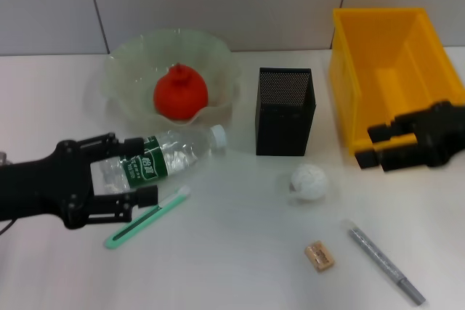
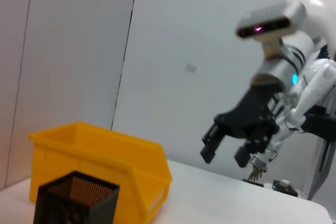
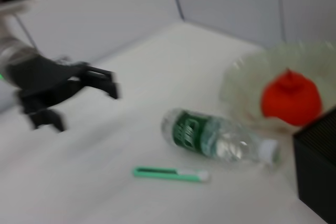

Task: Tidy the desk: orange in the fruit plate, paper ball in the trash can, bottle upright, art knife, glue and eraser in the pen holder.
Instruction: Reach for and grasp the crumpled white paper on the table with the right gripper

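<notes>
Nearest, the pen (image 1: 385,264) lies by the front edge. Left gripper (image 1: 138,168), jaws wide, hovers short of the toppled bottle (image 1: 163,156) at left-centre; grip mid-body, then tip upright. Right gripper (image 1: 385,147) moves, spread, by the bin (image 1: 349,70).

Fruit plate (image 1: 218,59): translucent, glassy, wavy rim. 
Orange (image 1: 180,93): matt, red-orange skin. 
Bottle (image 1: 163,157): clear, glossy plastic; green printed label, white cap. 
Pen holder (image 1: 285,111): black perforated mesh, matt. 
Trash can (image 1: 349,70): smooth yellow plastic, slight sheen. 
Paper ball (image 1: 309,182): crumpled white paper. 
Art knife (image 1: 145,216): green plastic casing. 
Eraser (image 1: 319,256): tan, matt. 
Glue (image 1: 385,263): grey, metallic-looking stick. 
Table (image 1: 232,266): white, smooth, matt.
</notes>
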You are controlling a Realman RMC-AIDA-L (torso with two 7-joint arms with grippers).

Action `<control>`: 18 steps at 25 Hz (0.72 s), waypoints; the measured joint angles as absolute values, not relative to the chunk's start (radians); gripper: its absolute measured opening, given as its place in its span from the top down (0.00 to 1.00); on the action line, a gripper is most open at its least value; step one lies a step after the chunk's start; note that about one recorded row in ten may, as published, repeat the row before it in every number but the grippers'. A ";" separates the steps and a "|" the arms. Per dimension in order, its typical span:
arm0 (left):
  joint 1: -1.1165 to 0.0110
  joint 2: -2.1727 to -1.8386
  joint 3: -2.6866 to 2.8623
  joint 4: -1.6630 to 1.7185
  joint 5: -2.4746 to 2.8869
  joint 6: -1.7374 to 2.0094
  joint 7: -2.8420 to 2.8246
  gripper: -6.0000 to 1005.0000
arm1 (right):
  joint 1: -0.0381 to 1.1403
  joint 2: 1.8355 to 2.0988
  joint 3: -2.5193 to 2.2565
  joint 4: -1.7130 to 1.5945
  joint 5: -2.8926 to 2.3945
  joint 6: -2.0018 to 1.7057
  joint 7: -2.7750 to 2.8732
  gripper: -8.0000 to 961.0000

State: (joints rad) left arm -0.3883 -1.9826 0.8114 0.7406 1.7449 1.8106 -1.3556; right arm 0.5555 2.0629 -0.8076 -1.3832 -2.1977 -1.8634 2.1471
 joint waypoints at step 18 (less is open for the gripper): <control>-0.380 -1.982 0.810 0.698 1.766 1.789 -1.344 0.16 | 0.774 2.077 -1.099 -1.182 -2.602 -1.691 2.416 0.32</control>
